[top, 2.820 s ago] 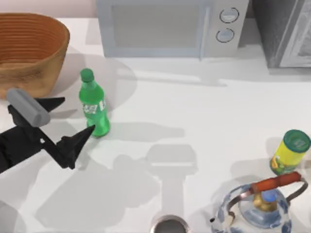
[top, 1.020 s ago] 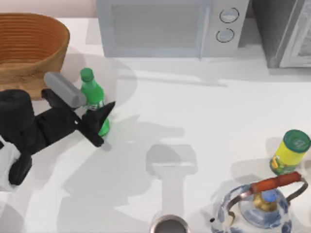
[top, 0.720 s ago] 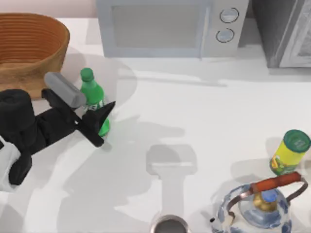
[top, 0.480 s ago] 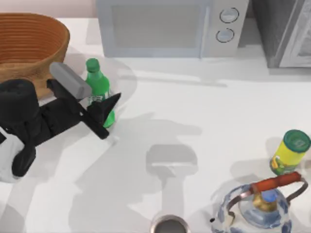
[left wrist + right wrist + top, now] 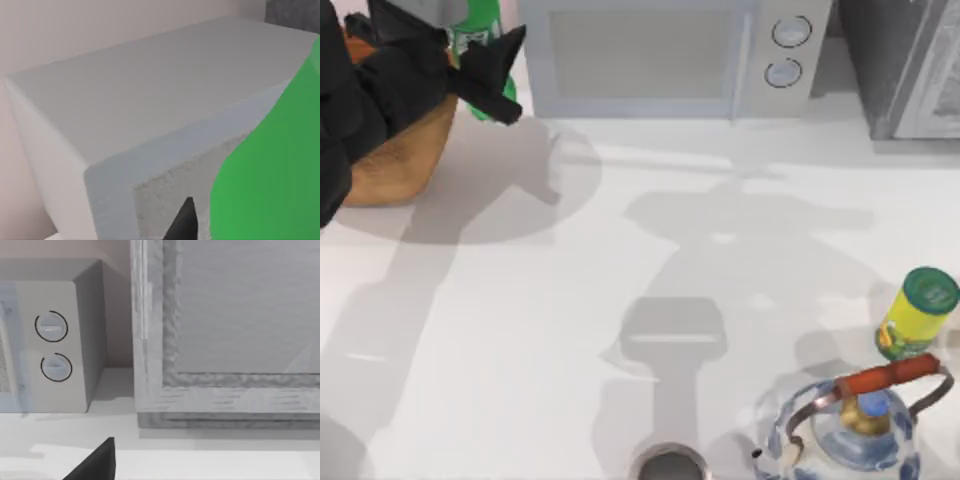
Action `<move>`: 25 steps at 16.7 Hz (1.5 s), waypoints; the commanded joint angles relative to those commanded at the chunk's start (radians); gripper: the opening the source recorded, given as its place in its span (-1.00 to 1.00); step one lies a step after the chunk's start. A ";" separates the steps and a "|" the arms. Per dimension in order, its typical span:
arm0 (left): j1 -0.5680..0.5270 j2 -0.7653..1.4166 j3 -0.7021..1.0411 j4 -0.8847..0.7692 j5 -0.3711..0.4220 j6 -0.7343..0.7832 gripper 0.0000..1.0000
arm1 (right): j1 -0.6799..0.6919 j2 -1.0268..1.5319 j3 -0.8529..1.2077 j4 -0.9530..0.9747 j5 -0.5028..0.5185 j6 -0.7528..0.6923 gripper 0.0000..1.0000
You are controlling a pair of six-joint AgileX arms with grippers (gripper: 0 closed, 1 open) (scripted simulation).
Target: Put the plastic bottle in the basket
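Lifted off the table since half a second ago, the bottle (image 5: 480, 40) now hangs high at the top view's upper left, pinched in the left gripper (image 5: 470, 55) just beside the basket (image 5: 400, 160), by its right rim. Carrying is the step in hand; I judge the next move must shift the bottle over the basket's hollow, then lower and release. Right arm is parked, a dark finger (image 5: 95, 462) in its wrist view.

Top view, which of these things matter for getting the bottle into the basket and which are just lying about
In the job: bottle, held in the left gripper; basket.
Lying about: microwave, yellow canister, kettle.
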 joint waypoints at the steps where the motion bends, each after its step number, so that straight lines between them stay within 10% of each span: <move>1: 0.023 -0.036 0.040 -0.075 -0.038 -0.008 -1.00 | 0.000 0.000 0.000 0.000 0.000 0.000 1.00; 10: 0.250 -0.210 0.259 -0.544 -0.330 -0.106 -1.00 | 0.000 0.000 0.000 0.000 0.000 0.000 1.00; 25: 0.243 -0.003 0.290 -0.369 -0.347 -0.111 -1.00 | 0.000 0.000 0.000 0.000 0.000 0.000 1.00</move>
